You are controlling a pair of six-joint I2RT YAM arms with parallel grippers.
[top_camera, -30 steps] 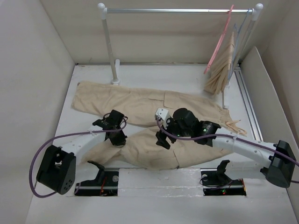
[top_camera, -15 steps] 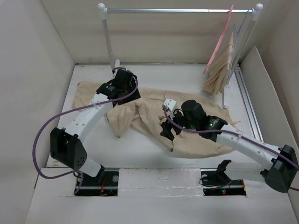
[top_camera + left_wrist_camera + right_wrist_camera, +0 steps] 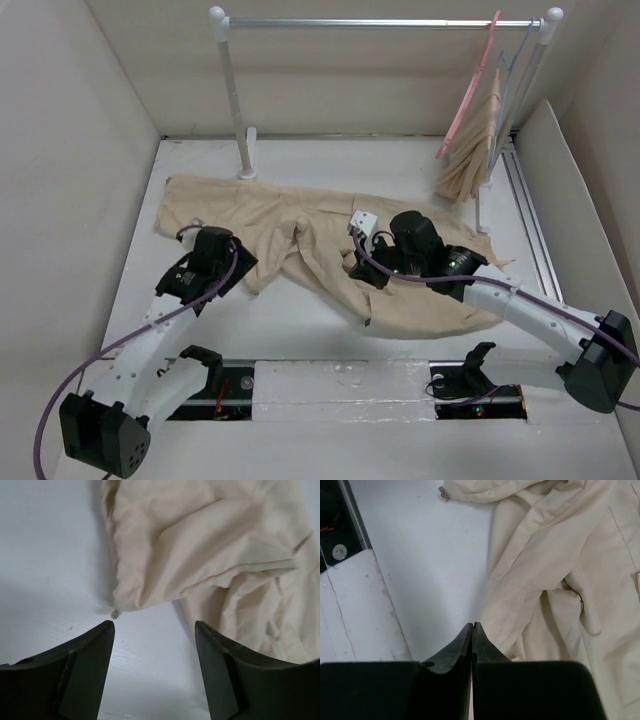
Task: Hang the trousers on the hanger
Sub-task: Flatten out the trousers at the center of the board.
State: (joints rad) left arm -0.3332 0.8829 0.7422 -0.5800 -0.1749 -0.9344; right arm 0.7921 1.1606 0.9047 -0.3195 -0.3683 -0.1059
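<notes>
Nearest the arm bases, a strip of bare white worktop (image 3: 300, 325) ran along the near side, and the left fingers (image 3: 228, 265) hung over it on the left. They were spread wide with nothing between them. From the left wrist view they pointed at a rounded fold of the trousers (image 3: 300, 225) lying just beyond their tips. A small pale tip (image 3: 115, 614) showed at the lower edge of that fold, resting on the worktop.

To the right and slightly farther, the right fingers (image 3: 472, 630) were pressed flat together. The right wrist view showed no cloth between them, and their tips sat at the near-left edge of a crumpled heap of the beige fabric.

Across the middle of the worktop the trousers lay spread from left to right. Their left part was fairly flat, their centre was bunched and folded, and their right part passed under the right arm.

At the far right the pink hanger (image 3: 468, 92) hung by its hook from a metal rail (image 3: 380, 22), well apart from the trousers. Just beside it hung a thin wire hanger (image 3: 516, 70) carrying a narrow bunched beige cloth (image 3: 474, 145).
</notes>
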